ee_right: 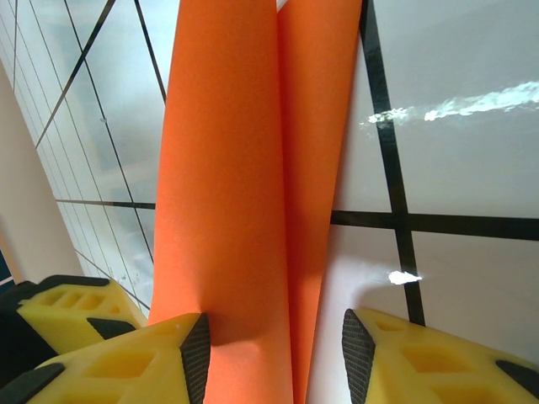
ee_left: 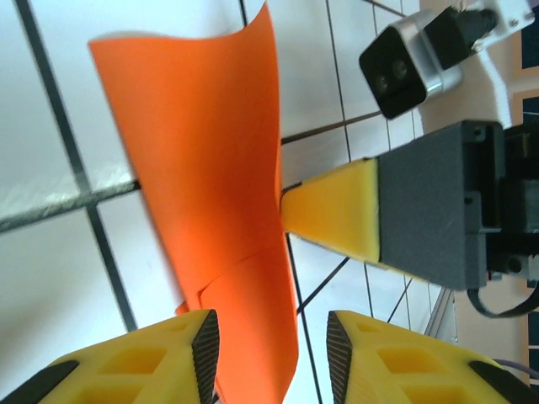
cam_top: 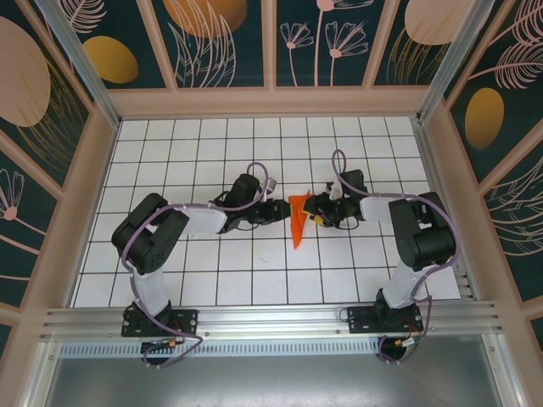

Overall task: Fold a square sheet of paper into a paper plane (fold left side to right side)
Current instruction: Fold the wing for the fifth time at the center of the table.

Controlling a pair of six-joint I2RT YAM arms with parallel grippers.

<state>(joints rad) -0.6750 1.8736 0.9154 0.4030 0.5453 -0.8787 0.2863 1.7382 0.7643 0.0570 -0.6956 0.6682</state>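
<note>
The square sheet of paper [cam_top: 298,222] is bright orange and folded into a narrow pointed dart, the paper plane, wide at the far end and pointing toward me. It stands partly raised off the tiles. My left gripper [cam_top: 282,209] is on its left and my right gripper [cam_top: 316,208] on its right. In the left wrist view the paper [ee_left: 202,168] passes between the open left gripper [ee_left: 272,337], resting against the left pad [ee_left: 205,345]. In the right wrist view the folded paper [ee_right: 244,168] runs between the open right gripper [ee_right: 274,345], dented by the left pad [ee_right: 196,349].
White tiled floor [cam_top: 212,280] with black grid lines, fenced by pink frame walls. A yellow finger of the right gripper [ee_left: 337,210] touches the paper's edge in the left wrist view. The metal rail [cam_top: 271,320] with both arm bases runs along the near edge.
</note>
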